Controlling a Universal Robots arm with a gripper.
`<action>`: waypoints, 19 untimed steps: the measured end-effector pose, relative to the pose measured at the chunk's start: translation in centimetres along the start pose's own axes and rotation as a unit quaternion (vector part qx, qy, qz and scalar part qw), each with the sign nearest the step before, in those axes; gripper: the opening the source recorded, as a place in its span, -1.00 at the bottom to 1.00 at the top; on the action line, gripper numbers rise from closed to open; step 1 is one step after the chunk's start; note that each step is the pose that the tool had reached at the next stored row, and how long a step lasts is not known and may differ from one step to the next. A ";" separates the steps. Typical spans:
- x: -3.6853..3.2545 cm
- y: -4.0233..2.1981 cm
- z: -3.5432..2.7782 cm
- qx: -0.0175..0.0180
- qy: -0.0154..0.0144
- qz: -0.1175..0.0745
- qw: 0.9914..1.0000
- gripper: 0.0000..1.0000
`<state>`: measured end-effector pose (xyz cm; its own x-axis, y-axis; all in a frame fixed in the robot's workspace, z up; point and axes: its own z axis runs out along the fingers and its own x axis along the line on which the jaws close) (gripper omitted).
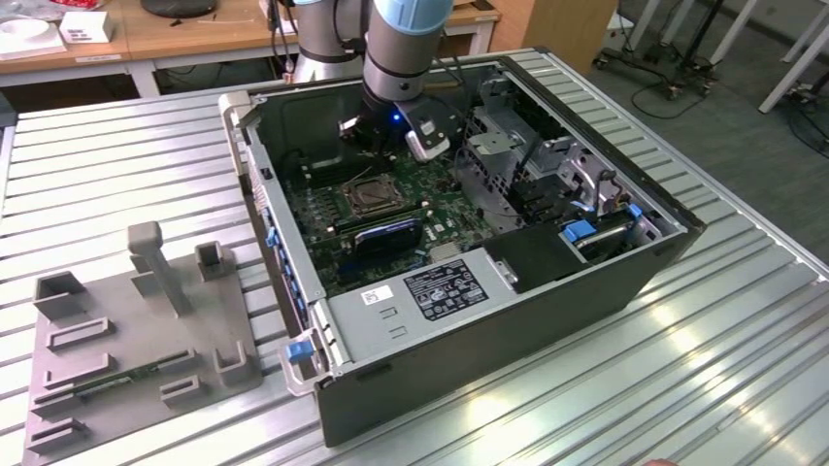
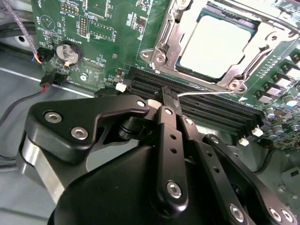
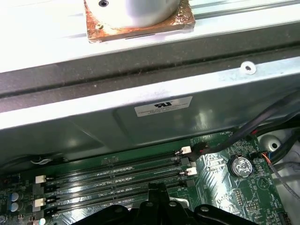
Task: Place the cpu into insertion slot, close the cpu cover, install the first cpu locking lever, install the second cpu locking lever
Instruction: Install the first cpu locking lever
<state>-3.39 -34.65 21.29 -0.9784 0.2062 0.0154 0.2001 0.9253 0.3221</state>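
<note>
1. Reaching into the open computer case (image 1: 492,340), the arm (image 1: 395,49) hangs its gripper (image 2: 168,97) over the memory slots (image 2: 211,111) — fingers (image 2: 165,92) pressed together.
2. A thin locking lever (image 2: 211,93) starts just beside the fingertips; whether they pinch it, I cannot tell.
3. The cpu (image 2: 218,44) sits in the insertion slot (image 1: 367,197) — the cpu cover (image 2: 163,43) lies over its edges.

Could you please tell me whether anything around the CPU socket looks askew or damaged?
Nothing stands out. The cpu lies flat and square inside the cpu cover, and there is no visible damage on the green motherboard around it.
</note>
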 end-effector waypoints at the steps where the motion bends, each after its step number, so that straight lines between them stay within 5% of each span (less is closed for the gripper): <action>1: 0.09 -0.02 -0.01 0.000 0.000 0.000 1.000 -0.79; 14: 2.37 -0.49 -0.12 -0.002 -0.007 -0.002 1.000 -0.79; 19: 2.60 -0.53 -0.14 -0.002 -0.007 -0.003 1.000 -0.79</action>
<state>-6.05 -34.66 21.28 -0.9785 0.2063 -0.0004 0.1950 0.9253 0.3253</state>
